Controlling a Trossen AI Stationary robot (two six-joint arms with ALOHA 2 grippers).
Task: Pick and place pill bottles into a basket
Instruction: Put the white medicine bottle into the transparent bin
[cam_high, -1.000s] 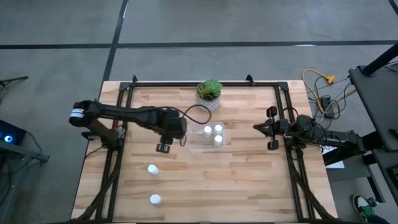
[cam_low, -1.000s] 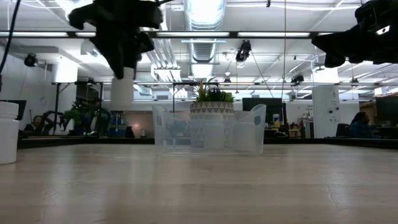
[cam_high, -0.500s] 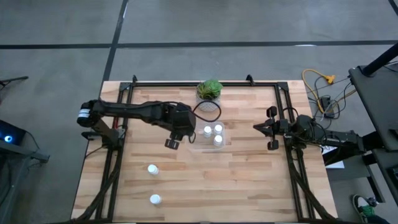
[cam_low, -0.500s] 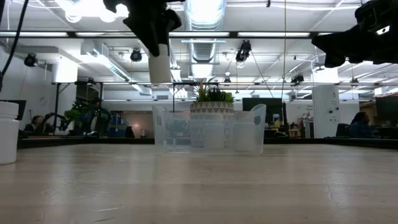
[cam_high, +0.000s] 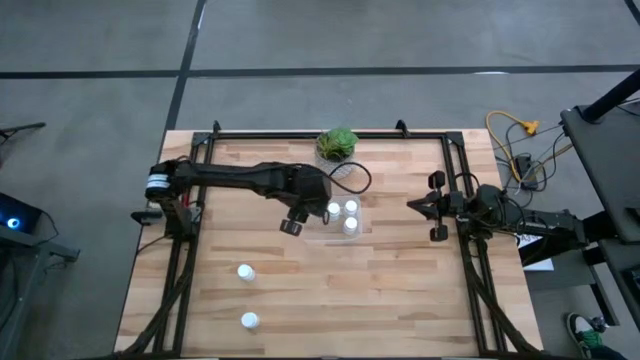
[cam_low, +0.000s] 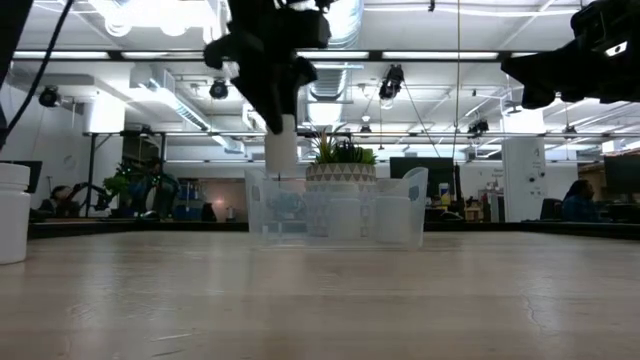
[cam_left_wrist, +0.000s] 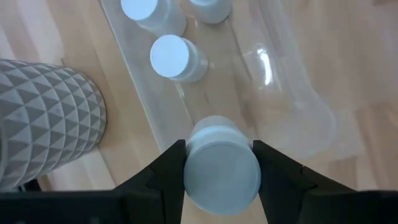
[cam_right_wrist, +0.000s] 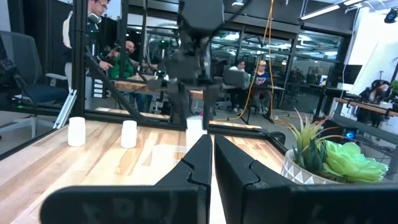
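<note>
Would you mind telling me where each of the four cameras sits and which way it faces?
High view: above, straight down on the table, both arms, the clear tray.
Low view: table height, level across; the left hand carries a pill bottle above the tray's edge.
Left wrist view: down past its fingers onto that bottle and tray.
Right wrist view: across the table past shut fingers.
Shared: the held bottle and tray show in the last three.
</note>
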